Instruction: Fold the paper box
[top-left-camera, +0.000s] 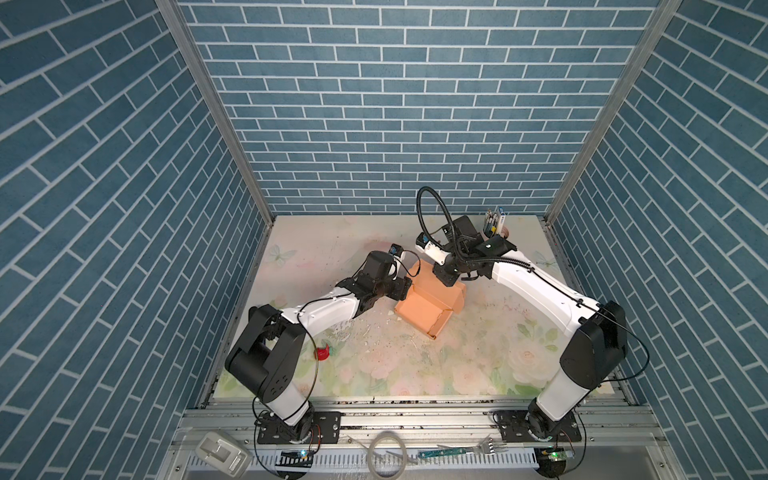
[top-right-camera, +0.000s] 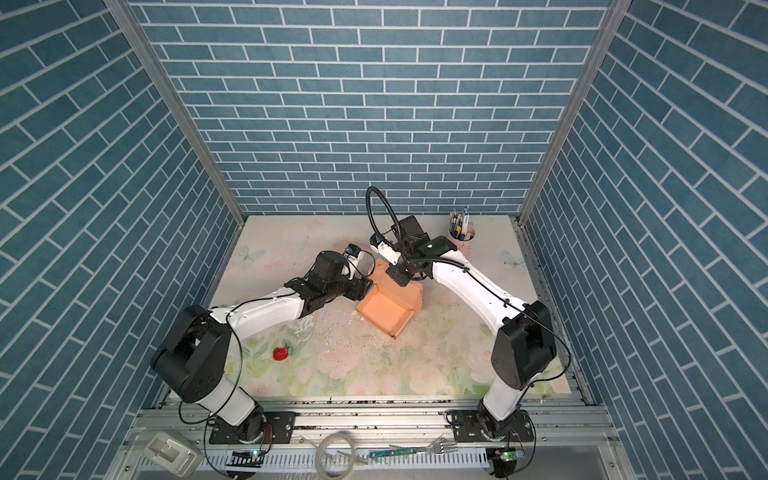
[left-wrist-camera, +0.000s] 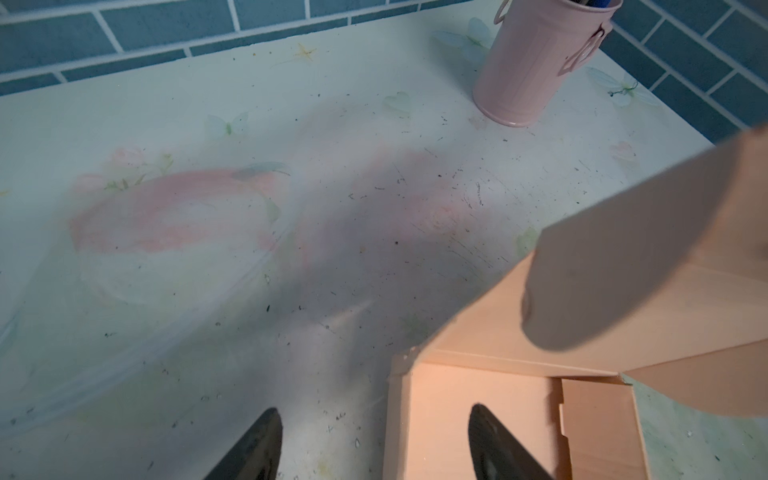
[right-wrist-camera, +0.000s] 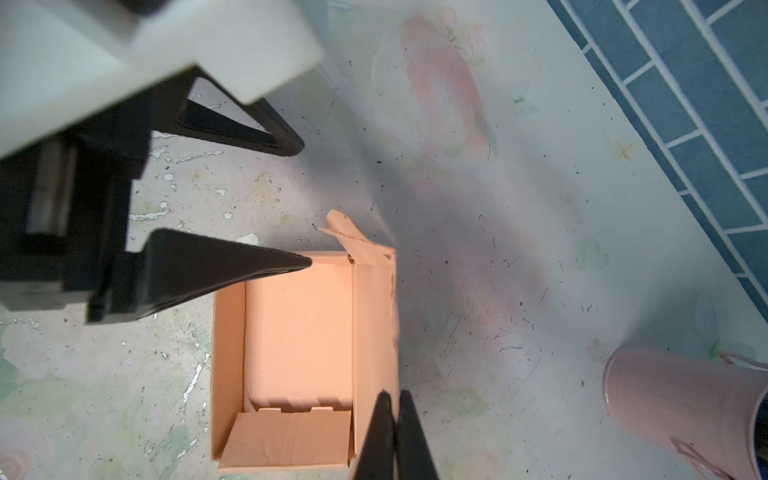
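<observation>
- The tabletop (top-left-camera: 324, 241) looks smooth and is littered with flecks. The paper box (top-left-camera: 424, 309) sits near its middle, between the two arms, with nothing bracing it. A sideways shove would probably slide or spin it instead of folding it.
- The paper box is an open shallow tray, and its raised panel (left-wrist-camera: 644, 249) stands up along one long side. The card is thin, so pulling the panel over crookedly could buckle it away from its crease.
- The pink cup (left-wrist-camera: 528, 62) of pens stands towards the back corner, apart from the box but close to the right arm's wrist. A wide swing there could tip it.
- The left pincer (left-wrist-camera: 376, 409) is spread and grips nothing. It straddles a short wall near a corner, with one finger inside the tray and one over the tabletop. If it lowers or closes off line it could crush that wall, and the inner finger could get trapped under the closing panel.
- The right pincer (right-wrist-camera: 394, 395) is pressed together, pinching the edge of the raised panel. The card could slip out of that narrow bite, or tear there if tugged.
- The end flap (right-wrist-camera: 291, 436) leans inward and its tabs don't look seated. It may spring back.
- The corner tab (right-wrist-camera: 349, 232) is crumpled and sticks outward. It could snag or rip.
</observation>
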